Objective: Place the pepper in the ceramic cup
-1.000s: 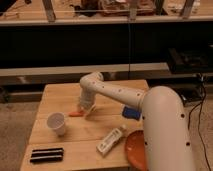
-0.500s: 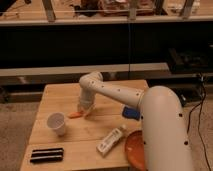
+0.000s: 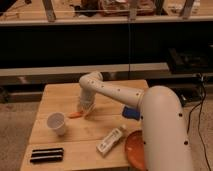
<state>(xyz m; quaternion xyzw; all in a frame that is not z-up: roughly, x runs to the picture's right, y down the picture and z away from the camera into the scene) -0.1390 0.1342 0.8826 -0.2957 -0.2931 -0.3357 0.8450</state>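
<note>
The pepper (image 3: 75, 114) is a slim orange-red piece lying on the wooden table (image 3: 65, 95), just right of the ceramic cup (image 3: 56, 123). The cup is small, white and stands upright near the table's left side. My gripper (image 3: 84, 109) hangs from the white arm directly over the pepper's right end, low at the table surface. The fingers hide part of the pepper.
A long white bottle (image 3: 111, 140) lies on the table at the front middle. An orange plate (image 3: 134, 150) sits at the front right, partly behind my arm. A black flat object (image 3: 46, 155) lies at the front left. A blue object (image 3: 131, 114) shows beside the arm.
The gripper has stayed over the pepper with hardly any shift. The pepper has turned slightly; the cup and other things have not moved.
</note>
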